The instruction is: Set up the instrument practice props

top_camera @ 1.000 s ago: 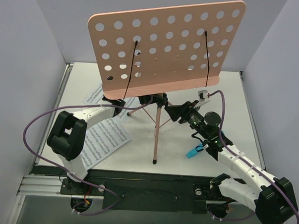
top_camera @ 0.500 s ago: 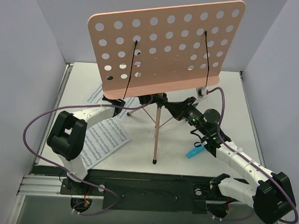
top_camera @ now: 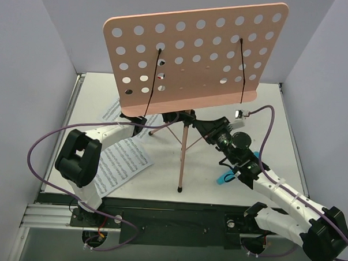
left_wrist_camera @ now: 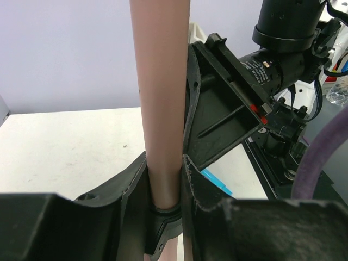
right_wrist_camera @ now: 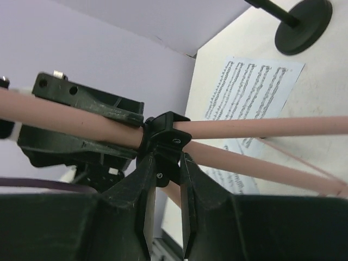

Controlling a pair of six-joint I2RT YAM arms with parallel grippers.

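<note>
Moved in since last frame: right gripper (right_wrist_camera: 166, 166), now pinching collar (right_wrist_camera: 166, 136) of stand (top_camera: 187, 98); I see left gripper (left_wrist_camera: 163, 182) clamping pole (left_wrist_camera: 160, 81).

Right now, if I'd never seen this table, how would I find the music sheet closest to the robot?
Find the big pink music stand full of holes, in the middle of the white table. Left of its thin legs, the sheet lies flat beside the left arm's black elbow. It is the nearer one; the other sheet peeks out farther back.
</note>
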